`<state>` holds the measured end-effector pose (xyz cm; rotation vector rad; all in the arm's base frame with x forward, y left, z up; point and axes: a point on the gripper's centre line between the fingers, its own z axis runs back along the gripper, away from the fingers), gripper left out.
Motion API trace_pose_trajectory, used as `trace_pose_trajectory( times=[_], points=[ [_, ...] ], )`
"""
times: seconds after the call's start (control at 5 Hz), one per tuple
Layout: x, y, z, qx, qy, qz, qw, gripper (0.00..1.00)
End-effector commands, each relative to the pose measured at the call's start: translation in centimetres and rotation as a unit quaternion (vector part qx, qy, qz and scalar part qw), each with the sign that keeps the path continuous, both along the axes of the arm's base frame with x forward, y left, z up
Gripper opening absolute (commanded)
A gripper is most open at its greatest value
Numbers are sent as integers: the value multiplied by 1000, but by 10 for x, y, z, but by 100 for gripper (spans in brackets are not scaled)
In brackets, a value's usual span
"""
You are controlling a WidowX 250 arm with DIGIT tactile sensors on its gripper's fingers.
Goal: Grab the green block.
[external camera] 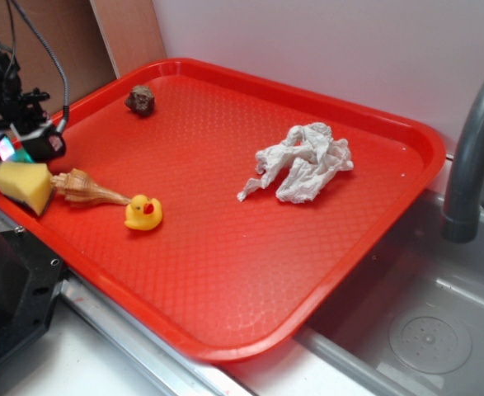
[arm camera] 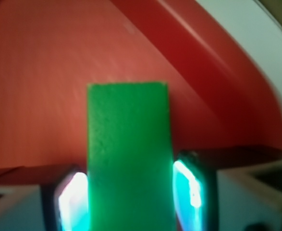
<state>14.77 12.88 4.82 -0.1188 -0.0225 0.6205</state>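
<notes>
The green block (arm camera: 128, 154) fills the middle of the wrist view, a flat bright green rectangle standing between my two lit pads (arm camera: 73, 202), which press on its left and right sides. My gripper (arm camera: 131, 204) is shut on it over the red tray (arm camera: 35, 96). In the exterior view my gripper (external camera: 15, 150) is at the tray's far left edge, just above the yellow sponge (external camera: 23, 186). Only a sliver of the green block (external camera: 21, 154) shows between the fingers there. I cannot tell whether the block rests on the tray or hangs above it.
On the red tray (external camera: 225, 272) lie a seashell (external camera: 85, 190), a yellow rubber duck (external camera: 143, 213), a brown lump (external camera: 140, 100) at the back and a crumpled white tissue (external camera: 303, 162). A grey faucet (external camera: 472, 157) and sink (external camera: 423, 330) are at the right.
</notes>
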Motion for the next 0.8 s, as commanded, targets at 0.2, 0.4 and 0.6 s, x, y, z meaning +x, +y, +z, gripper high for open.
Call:
trace_pose_trajectory(
  times=[0.2,0.4,0.6],
  points=[
    [32,-147,145,75,-32,-272,959,0],
    [20,-164,168,88,-52,-296,950,0],
    [21,-155,170,71,-48,-278,957,0]
  ],
)
